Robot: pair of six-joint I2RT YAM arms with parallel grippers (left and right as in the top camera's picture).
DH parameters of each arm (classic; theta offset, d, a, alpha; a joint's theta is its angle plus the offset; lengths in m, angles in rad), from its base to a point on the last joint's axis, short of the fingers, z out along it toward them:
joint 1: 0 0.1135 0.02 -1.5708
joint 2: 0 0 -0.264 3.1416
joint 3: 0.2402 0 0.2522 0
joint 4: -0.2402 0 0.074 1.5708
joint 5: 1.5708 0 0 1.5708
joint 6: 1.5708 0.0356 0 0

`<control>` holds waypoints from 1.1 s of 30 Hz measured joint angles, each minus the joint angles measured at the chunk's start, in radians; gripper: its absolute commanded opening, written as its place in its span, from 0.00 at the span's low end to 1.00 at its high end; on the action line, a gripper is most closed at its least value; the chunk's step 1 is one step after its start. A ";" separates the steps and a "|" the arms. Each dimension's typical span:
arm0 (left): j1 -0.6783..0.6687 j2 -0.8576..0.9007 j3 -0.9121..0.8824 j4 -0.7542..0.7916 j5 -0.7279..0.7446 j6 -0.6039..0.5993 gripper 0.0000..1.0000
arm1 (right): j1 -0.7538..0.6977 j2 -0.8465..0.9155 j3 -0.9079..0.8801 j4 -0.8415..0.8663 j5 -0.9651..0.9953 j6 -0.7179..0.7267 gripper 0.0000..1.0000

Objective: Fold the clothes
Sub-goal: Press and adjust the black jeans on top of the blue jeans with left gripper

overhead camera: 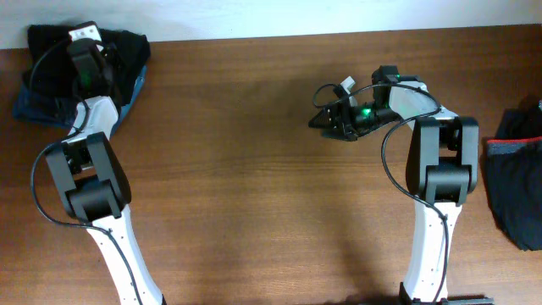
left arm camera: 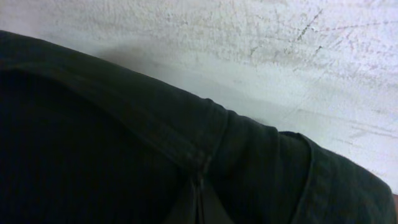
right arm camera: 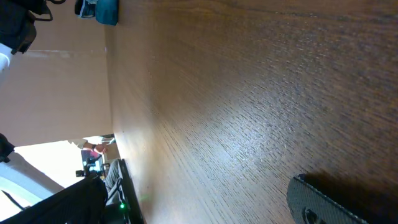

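The clothes lie in two heaps. At the back left corner, black trousers (overhead camera: 127, 47) rest on faded blue jeans (overhead camera: 30, 106). My left gripper (overhead camera: 87, 47) is down on this heap, and in the left wrist view black fabric (left arm camera: 124, 155) fills the lower part of the frame, its creases running into the shut fingertips (left arm camera: 200, 193). My right gripper (overhead camera: 324, 117) hovers open over bare wood right of centre. Both of its fingers (right arm camera: 317, 202) show in the right wrist view, with nothing against them. A dark garment with a reddish band (overhead camera: 517, 169) lies at the right edge.
The brown wooden table (overhead camera: 254, 186) runs up to a white wall (left arm camera: 249, 37) just behind the left heap. Both arm bases stand at the front edge. A cable (overhead camera: 389, 161) loops beside the right arm.
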 measured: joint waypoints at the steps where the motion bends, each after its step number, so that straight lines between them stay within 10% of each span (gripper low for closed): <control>1: 0.000 0.002 0.018 -0.030 0.002 0.000 0.01 | 0.000 0.000 0.000 0.000 0.000 0.000 0.99; 20: 0.076 -0.217 -0.008 0.060 -0.010 0.098 0.04 | 0.000 0.000 0.000 0.000 0.000 -0.001 0.99; 33: 0.193 0.027 0.001 -0.055 -0.014 0.101 0.10 | 0.000 0.000 0.000 0.000 0.000 -0.002 0.99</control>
